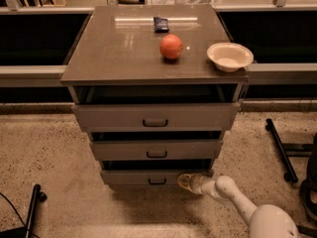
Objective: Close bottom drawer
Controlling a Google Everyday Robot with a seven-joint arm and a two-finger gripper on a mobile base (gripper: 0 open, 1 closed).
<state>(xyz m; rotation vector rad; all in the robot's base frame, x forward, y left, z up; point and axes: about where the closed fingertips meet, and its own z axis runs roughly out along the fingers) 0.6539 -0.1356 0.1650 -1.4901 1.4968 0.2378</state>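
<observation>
Your hand [187, 181] sits low near the floor, at the front of the bottom drawer [143, 176], just right of its handle [157, 181]. It looks pressed against the panel, prob. so a straight push sends it in w/o hooking anything. The hand is closed; it has hold of nothing that shows.

Bottom drawer is out a bit, w/ a dark gap above it, so not shut yet. The arm [233, 197] comes in from lower right, under the other drawers.

Count:
- 3 drawers, all part open, 1 handle each.
- On the desk [119, 48]: 1 fruit [171, 46] mid-top, 1 bowl [230, 56] at the right edge, 1 dark packet [160, 24] at the back, all apart.

The bowl at the edge is the one to mind, so push gently.
</observation>
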